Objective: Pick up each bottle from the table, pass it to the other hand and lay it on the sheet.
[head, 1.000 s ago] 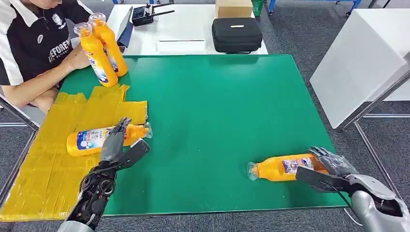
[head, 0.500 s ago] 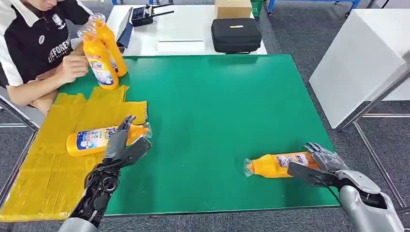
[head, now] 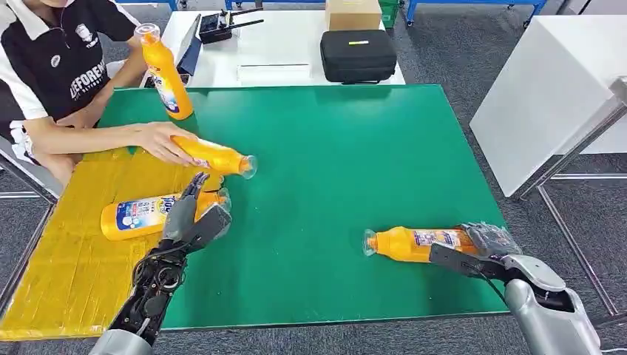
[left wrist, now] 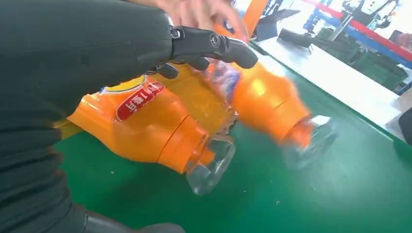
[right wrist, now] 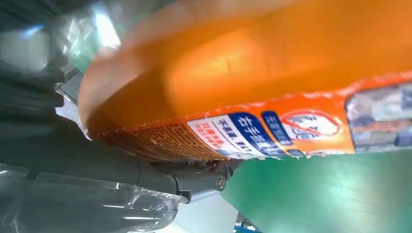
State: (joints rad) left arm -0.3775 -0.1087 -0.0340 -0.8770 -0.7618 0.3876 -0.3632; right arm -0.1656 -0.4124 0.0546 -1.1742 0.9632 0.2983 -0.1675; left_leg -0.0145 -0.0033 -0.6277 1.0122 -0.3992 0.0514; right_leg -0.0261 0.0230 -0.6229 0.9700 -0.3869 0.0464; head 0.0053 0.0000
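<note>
Down in the lower right of the head view, the right hand (head: pixel 484 248) is wrapped around the base of an orange bottle (head: pixel 414 243) lying on its side on the green table (head: pixel 347 163) — fingers over the top, thumb underneath, clear cap pointing toward the middle of the frame. Its wrist view shows the bottle's label pressed close against the palm.

At lower left, the left hand (head: pixel 191 220) holds nothing: its fingers are spread and stretched over the neck of a second orange bottle (head: pixel 144 215), which lies on the yellow sheet (head: pixel 81 259) with its cap at the sheet's edge. Whether the fingers touch that bottle I cannot tell.

Just above that, a person's hand (head: pixel 159 140) grips a third bottle (head: pixel 218 157) — tilted, cap toward the centre, over the sheet's upper edge. A fourth bottle (head: pixel 164 72) stands upright at the table's upper left. Beyond the green table, a black case (head: pixel 359 53) sits on a white table.
</note>
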